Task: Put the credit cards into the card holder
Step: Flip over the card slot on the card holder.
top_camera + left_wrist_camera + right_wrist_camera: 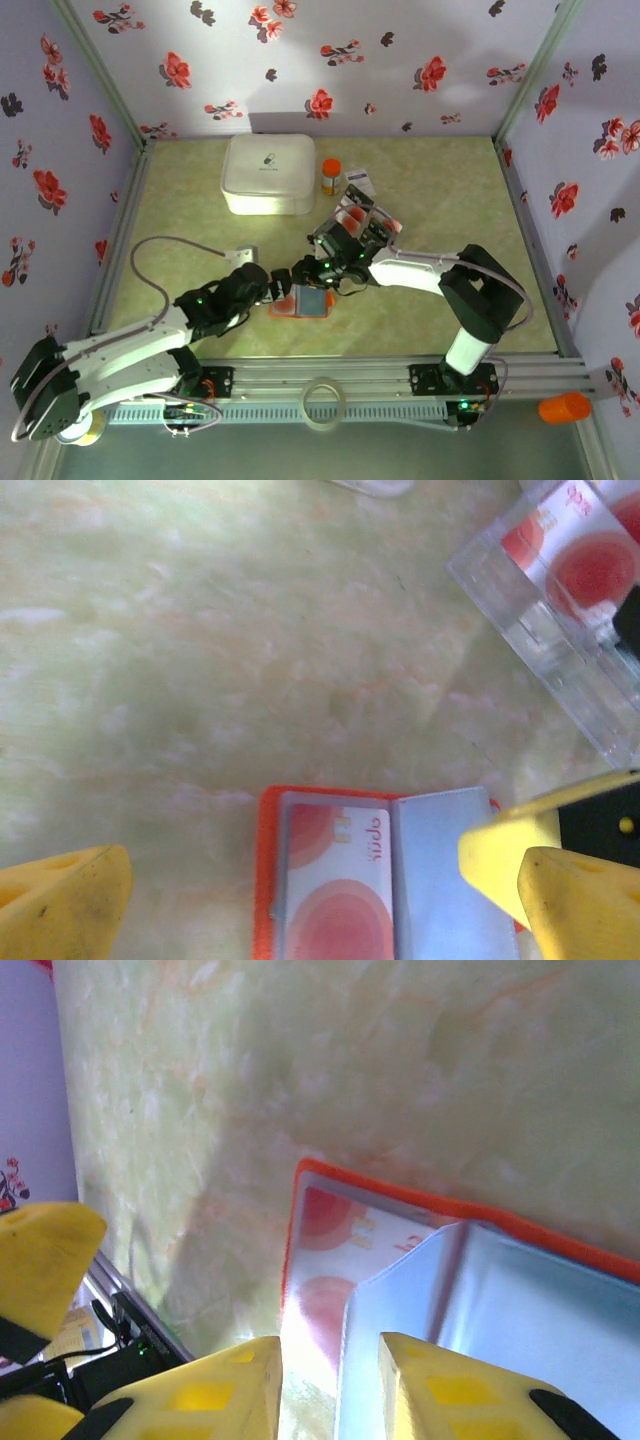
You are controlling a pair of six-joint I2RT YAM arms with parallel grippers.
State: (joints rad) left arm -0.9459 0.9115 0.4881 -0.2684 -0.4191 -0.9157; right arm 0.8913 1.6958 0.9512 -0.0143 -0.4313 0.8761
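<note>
The card holder (pixel 305 302) lies open on the table, orange-red outside, light blue inside. A white credit card with red circles (pixel 338 885) sits in its left pocket. My left gripper (pixel 320 920) hovers over the holder, open wide, its fingers either side of it and touching nothing. My right gripper (pixel 330 1390) is just to the right of it, low over the holder. Its jaws stand a little apart with the raised edge of a light blue leaf (pixel 400 1290) loose in the gap. More credit cards lie in a clear case (pixel 362 222) farther back.
A big white rounded box (pixel 268 172) and a small orange-capped bottle (pixel 331 176) stand at the back. A tape ring (pixel 325 402) lies on the front rail. An orange object (pixel 565 408) sits outside the front right corner. Flowered walls enclose the table.
</note>
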